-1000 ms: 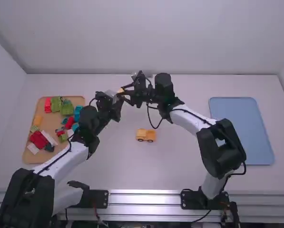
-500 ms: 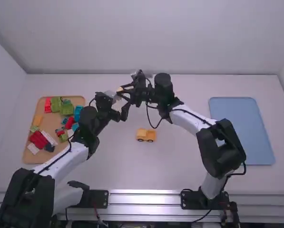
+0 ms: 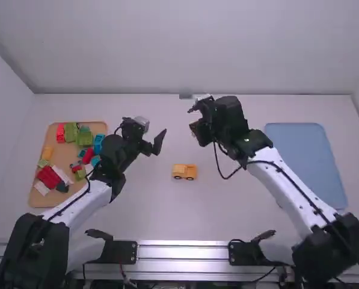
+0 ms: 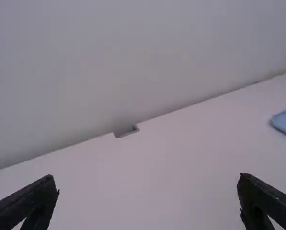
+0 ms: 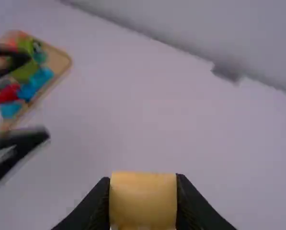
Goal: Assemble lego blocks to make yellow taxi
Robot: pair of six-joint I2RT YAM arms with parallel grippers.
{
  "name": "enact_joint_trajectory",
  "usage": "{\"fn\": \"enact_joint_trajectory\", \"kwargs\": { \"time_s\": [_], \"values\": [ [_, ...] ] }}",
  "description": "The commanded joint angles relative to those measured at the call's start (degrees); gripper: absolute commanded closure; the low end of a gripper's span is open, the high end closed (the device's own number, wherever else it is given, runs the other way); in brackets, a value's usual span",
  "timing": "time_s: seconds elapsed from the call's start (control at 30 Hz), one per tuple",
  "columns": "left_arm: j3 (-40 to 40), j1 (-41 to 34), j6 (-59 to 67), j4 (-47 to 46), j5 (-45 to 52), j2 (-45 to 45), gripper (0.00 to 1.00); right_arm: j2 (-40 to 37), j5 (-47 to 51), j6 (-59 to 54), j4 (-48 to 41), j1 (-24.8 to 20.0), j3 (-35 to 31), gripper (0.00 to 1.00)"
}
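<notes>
Clamping a yellow block [image 5: 143, 199] between its fingers, the right gripper [image 3: 194, 118] hangs over the white bench [image 3: 227, 208], just right of centre in the upper half of the high view. The left gripper [image 3: 152, 129] is well apart from it, left of centre in that frame, with its fingers spread wide. A small yellow-orange vehicle [image 3: 184, 171] with dark wheels stands on the bench near the middle of the frame, a little below centre and between the two arms. At the left of the frame, a wooden tray [image 3: 61, 154] holds green blocks [image 3: 84, 138], red blocks [image 3: 49, 176], blue blocks [image 3: 98, 143] and a yellow-orange piece [image 3: 48, 153]. A blue mat or tray [image 3: 305, 165] lies at the right.
</notes>
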Motion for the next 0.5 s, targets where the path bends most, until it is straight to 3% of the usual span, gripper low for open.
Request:
{"fn": "enact_joint_trajectory", "kwargs": {
  "time_s": [0.0,0.17,0.33,0.47],
  "values": [
    [0.4,0.0,1.8,1.2,-0.4,0.0,0.01,-0.2,10.7,2.4,-5.8,-0.4,0.2,0.86],
    [0.4,0.0,1.8,2.3,-0.4,0.0,0.01,3.5,10.6,11.1,-19.6,-2.7,0.2,0.86],
    [0.4,0.0,1.8,1.4,-0.4,0.0,0.01,11.0,7.8,15.3,-23.6,-4.1,0.2,0.80],
    [0.4,0.0,1.8,0.2,-1.6,0.0,0.01,16.2,6.1,16.9,-22.6,-4.2,0.1,0.83]
  ]
}}
